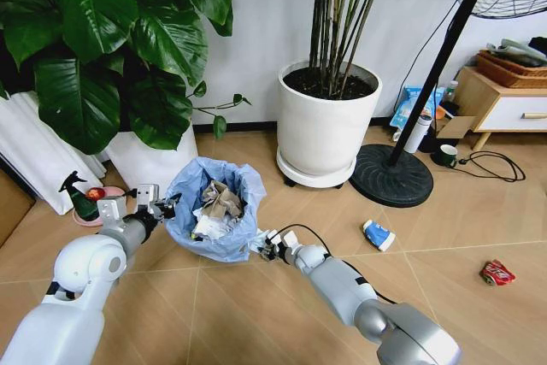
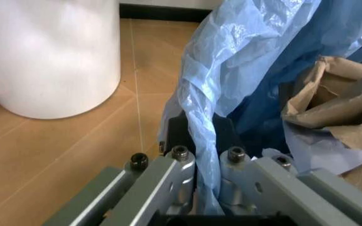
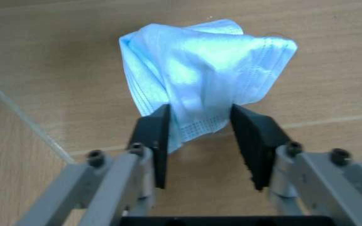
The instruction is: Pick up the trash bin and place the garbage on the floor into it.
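Note:
The trash bin [image 1: 214, 211], lined with a wrinkly light-blue bag, stands on the floor [image 1: 222, 314] and holds brown paper and white wads. My left gripper [image 1: 164, 206] is at its left rim, and in the left wrist view it [image 2: 200, 136] is shut on the bag-covered rim [image 2: 200, 94]. My right gripper [image 1: 265, 246] hovers low by the bin's right side. It [image 3: 200, 117] is closing on a crumpled light-blue face mask [image 3: 206, 61], a piece of garbage. A blue-white can [image 1: 379, 234] and a red can [image 1: 497, 273] lie on the floor to the right.
A large white plant pot [image 1: 329, 126] and a black fan base [image 1: 393, 177] stand behind the bin. Another white pot [image 1: 149, 160] and a green spray bottle [image 1: 83, 198] are at the left. A mug, cables and a low cabinet [image 1: 513, 104] sit at the far right.

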Robot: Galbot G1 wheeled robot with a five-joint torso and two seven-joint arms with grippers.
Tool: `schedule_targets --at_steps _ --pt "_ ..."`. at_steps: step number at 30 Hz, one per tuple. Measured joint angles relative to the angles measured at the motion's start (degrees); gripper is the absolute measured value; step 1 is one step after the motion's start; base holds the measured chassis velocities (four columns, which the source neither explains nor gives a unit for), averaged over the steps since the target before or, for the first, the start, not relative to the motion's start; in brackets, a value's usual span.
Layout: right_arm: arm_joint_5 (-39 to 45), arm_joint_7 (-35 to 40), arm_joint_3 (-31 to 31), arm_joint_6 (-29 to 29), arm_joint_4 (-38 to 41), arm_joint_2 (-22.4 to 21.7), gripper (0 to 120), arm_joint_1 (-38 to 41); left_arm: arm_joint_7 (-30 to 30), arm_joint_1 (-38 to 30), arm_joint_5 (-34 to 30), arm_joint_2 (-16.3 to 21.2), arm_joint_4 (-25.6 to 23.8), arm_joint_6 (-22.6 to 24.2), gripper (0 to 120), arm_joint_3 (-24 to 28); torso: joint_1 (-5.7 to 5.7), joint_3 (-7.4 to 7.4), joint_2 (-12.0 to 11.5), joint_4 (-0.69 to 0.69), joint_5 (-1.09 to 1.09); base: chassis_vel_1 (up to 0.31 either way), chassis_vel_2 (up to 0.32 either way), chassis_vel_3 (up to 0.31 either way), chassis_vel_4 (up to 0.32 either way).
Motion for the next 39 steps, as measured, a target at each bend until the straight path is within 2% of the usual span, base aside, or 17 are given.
schedule_targets --at_steps 3,4,6,9,21,30,33,39 --pt "0.0 0.0 0.4 -0.1 0.1 -0.3 16 -0.3 0.0 0.0 0.0 0.1 0.0 0.0 0 0.1 0.0 0.0 0.0 0.0 0.0 0.0 0.0 0.0 0.0" --pt "0.0 0.0 0.4 -0.1 0.1 -0.3 16 -0.3 0.0 0.0 0.0 0.1 0.0 0.0 0 0.1 0.0 0.0 0.0 0.0 0.0 0.0 0.0 0.0 0.0" --pt "0.1 0.0 0.7 -0.1 0.2 -0.5 7 -0.4 0.0 -0.1 0.0 0.1 0.0 0.0 0 0.2 0.0 0.0 0.0 0.0 0.0 0.0 0.0 0.0 0.0" --pt "0.1 0.0 0.9 -0.1 0.4 -0.6 0 -0.5 0.0 -0.1 0.0 0.2 0.0 0.0 0 0.3 0.0 0.0 0.0 0.0 0.0 0.0 0.0 0.0 0.0" --pt "1.6 0.9 2.3 -0.9 3.1 -1.9 0 -1.5 -0.1 0.2 0.0 0.2 -0.3 0.1 0 0.3 0.0 0.0 0.0 0.0 0.01 0.0 0.0 0.0 0.0" --pt "6.3 2.8 2.5 -3.1 11.6 -7.3 0 -3.5 -0.1 0.2 0.1 -0.2 -0.1 0.1 0 0.7 0.0 0.0 0.0 0.0 0.01 0.0 0.0 0.0 0.0" --pt "10.3 4.1 2.9 -4.3 18.2 -10.3 0 -4.9 0.1 0.2 0.3 -0.4 0.1 0.0 0 0.9 0.0 0.0 0.0 -0.01 0.02 0.0 0.0 0.0 0.0" --pt "10.3 5.4 6.2 -3.8 23.3 -11.4 0 -5.8 0.2 0.3 0.5 -0.5 0.4 0.0 0 1.0 0.0 0.0 0.0 -0.01 0.01 0.0 0.0 0.0 0.0"
